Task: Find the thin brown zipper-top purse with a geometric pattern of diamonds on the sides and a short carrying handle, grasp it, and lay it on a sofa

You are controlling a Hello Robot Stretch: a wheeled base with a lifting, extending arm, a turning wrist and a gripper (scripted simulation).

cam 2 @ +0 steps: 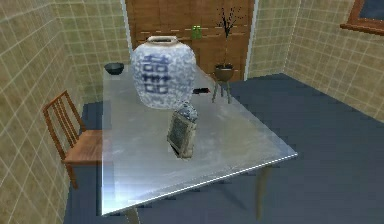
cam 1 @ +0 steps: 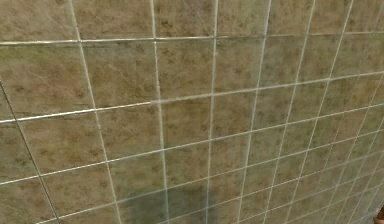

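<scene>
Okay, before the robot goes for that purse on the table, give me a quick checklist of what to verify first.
1. Target found: ok. A small patterned bag stands on the table in the arm side view.
2. Matches the description (diamonds, zipper, short handle): cannot tell; those details are too small to make out.
3. Room around it: partly ok. Bare tabletop surrounds it except for a small blue-and-white object right behind it, and the large blue-and-white jar stands apart, farther back.
4. Way ahead for driving: not ok. A tiled wall is right in front in the forward view.
5. Side obstacles: ok. The wooden chair sits at the table's far-left edge, away from the bag.
</scene>
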